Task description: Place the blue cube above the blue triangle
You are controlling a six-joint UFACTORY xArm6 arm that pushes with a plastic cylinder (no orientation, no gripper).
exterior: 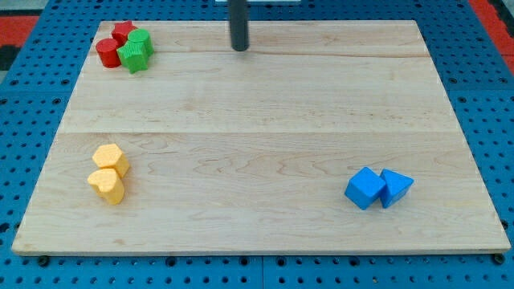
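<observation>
Blue cube (365,189) touches blue triangle (396,188) on its left; my tip (240,48), a bare rod without jaws, sits far up-left. You risk dragging the triangle along

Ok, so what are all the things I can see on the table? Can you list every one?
wooden board: one, pale wood, fills most of the view, lying on a blue pegboard surface.
red blocks: two, red, the view's top left corner; a star-like one and a rounder one, touching.
green blocks: two, green, right beside the red ones; one behind, one star-like in front.
yellow blocks: two, yellow, the view's lower left; one just above the other, touching.
blue cube: one, blue, the view's lower right.
blue triangle: one, blue, touching the cube's right side.
my tip: one dark rod, the view's top centre, far from every block.
</observation>
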